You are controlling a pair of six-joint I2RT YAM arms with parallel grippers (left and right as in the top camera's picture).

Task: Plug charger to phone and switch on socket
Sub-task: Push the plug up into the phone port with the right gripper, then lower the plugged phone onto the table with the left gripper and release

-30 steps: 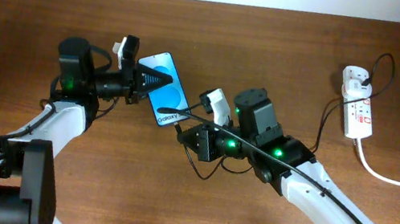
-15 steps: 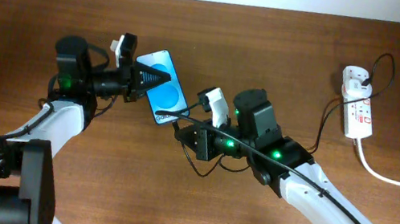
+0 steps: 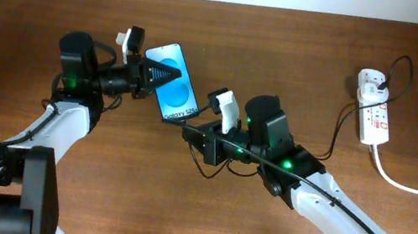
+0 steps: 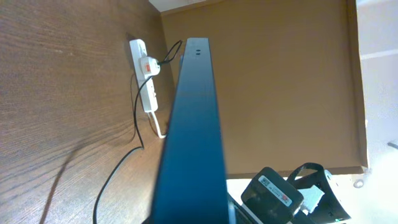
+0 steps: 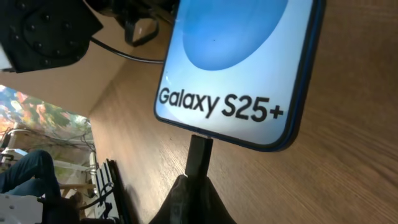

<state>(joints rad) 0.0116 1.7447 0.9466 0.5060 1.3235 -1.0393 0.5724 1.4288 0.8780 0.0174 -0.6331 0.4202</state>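
The phone [image 3: 173, 86] has a white screen with a large blue circle and black text. My left gripper [image 3: 162, 73] is shut on it and holds it tilted above the table. In the left wrist view only its dark blue edge [image 4: 193, 124] shows. My right gripper [image 3: 189, 133] is shut on the charger's black plug tip [image 5: 199, 154], which touches the phone's bottom edge [image 5: 249, 81] below the "Galaxy S25+" text. The thin black cable [image 3: 334, 134] runs right to the white adapter [image 3: 375, 81] in the socket [image 3: 374, 115], a white power strip with red marks.
The socket's thick white cord [image 3: 410, 186] runs off to the right edge. A white wall strip lies along the far table edge. The socket and black cable also show in the left wrist view [image 4: 144, 74].
My left gripper has moved the phone slightly toward the far table edge. My right gripper has followed with the plug tip at the phone's bottom edge.
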